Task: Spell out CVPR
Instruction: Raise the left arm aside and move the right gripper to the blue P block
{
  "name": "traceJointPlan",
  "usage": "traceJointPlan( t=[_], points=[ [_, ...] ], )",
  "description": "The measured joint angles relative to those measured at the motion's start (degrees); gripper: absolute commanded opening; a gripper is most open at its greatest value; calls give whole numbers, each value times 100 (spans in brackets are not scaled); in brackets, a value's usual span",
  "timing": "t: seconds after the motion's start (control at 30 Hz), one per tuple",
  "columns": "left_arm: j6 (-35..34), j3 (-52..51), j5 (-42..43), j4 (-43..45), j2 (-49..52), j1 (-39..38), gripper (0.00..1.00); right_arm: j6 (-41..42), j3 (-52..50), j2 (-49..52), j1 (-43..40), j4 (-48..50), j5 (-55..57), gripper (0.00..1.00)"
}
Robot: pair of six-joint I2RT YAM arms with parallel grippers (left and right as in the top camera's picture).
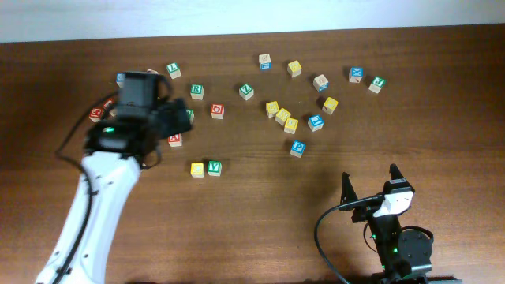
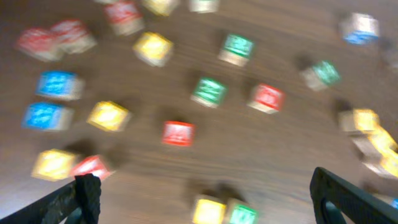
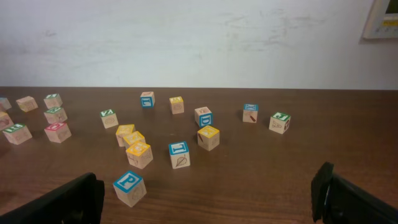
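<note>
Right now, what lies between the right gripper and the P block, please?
Only bare table from right gripper to P block, in the overhead view.

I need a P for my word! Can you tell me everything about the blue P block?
The blue P block is a cube of pale wood. Its blue top face shows a white P. It sits flat on the brown table, touching no other block, nearest of all to the right gripper.
</note>
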Motion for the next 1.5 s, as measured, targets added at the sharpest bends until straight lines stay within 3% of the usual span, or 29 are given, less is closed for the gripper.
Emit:
traceJointPlan(
  t=[0.1, 0.2, 0.33, 0.4, 0.53, 0.7, 0.8, 0.9, 0.97, 1.07, 1.2, 1.3, 1.5],
  points=[
    [0, 0, -15, -223, -57, 496, 99, 11, 0, 4, 0, 179, -52, 98],
    [0, 0, -17, -254, -57, 667, 99, 514, -2, 11, 0, 859, -1067, 98],
    [0, 0, -15, -398, -57, 664, 99, 1082, 0, 7, 0, 3067, -1733, 98],
    [0, 0, -13, -472, -57, 667, 99, 1158, 210, 15, 0, 3209, -1738, 98],
    [0, 0, -13, -581, -57, 667, 99, 859, 1928, 872, 0, 1399, -1725, 98],
    [2, 4, -11, -575, -57, 664, 99, 411, 5145, 3858, 0, -2229, -1725, 98],
    [0, 4, -13, -592, -57, 664, 99, 358, 6787, 5571, 0, -3762, -2111, 98],
    [0, 4, -17, -595, -57, 664, 99, 413, 7626, 7051, 0, -3908, -3617, 82],
    [0, 4, -15, -603, -57, 664, 99, 848, 7731, 7853, 59, -3926, -3906, 78],
    [0, 4, -13, -627, -57, 664, 99, 1858, 7748, 8736, 614, -4570, -2271, 80],
    [0, 4, -15, -634, -57, 664, 99, 2970, 7748, 9672, 1493, -4682, -529, 80],
    [0, 4, -15, -634, -57, 667, 99, 3407, 7748, 10454, 1888, -4485, -11, 68],
    [0, 4, -15, -634, -57, 667, 99, 3786, 7748, 11149, 1937, -4297, 361, 65]
  ],
)
